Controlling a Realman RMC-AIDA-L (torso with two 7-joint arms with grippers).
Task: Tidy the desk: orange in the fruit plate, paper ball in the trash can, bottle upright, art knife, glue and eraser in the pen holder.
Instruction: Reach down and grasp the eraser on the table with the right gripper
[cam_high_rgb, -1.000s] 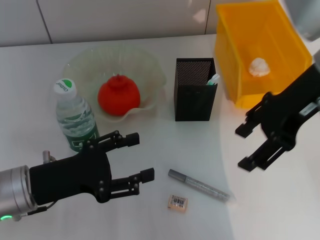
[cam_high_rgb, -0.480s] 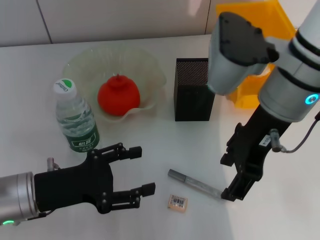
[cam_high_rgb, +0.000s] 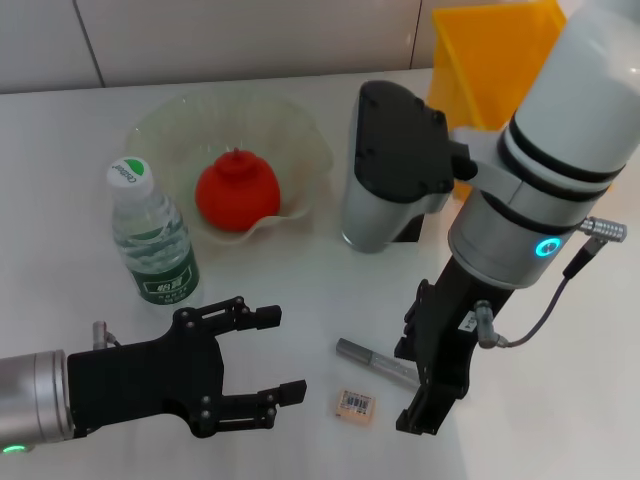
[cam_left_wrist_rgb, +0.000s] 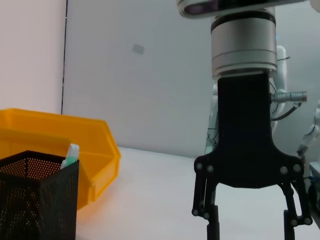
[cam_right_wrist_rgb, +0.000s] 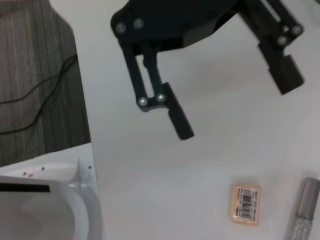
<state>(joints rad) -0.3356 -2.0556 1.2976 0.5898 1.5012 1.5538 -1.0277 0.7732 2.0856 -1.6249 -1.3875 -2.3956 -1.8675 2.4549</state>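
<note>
Red-orange and round, the orange (cam_high_rgb: 237, 191) with its small stem nub already sits inside the fruit plate (cam_high_rgb: 295, 130), the shallow pale-green glass bowl with the ruffled rim, so that part looks done. Just beside the plate, on the side nearer the robot, the clear plastic bottle (cam_high_rgb: 150, 235) with green label and white cap stands upright, so that step also appears finished. On the plate's other side stands the pen holder (cam_left_wrist_rgb: 37, 197), a square black mesh cup; the left wrist view shows a pale green-tipped item poking from it, possibly the glue, though I cannot say for sure. Beyond the holder is the bright yellow-orange plastic trash can (cam_high_rgb: 490, 55); its inside is hidden now, but the earlier head view shows the white paper ball already in it.

What is clearly left lies on the white table (cam_high_rgb: 300, 290), well forward of the plate: the small tan eraser (cam_high_rgb: 355, 404) with a barcode sticker, and just beside it a grey metallic stick-shaped tool (cam_high_rgb: 375, 362), which I judge to be the art knife.

The right gripper (cam_left_wrist_rgb: 248, 222) hangs straight down over the far end of that tool, fingers spread and empty. The left gripper (cam_high_rgb: 260, 355) hovers near the eraser on the bottle's side, also spread wide and holding nothing. By my judgement, two items remain.
</note>
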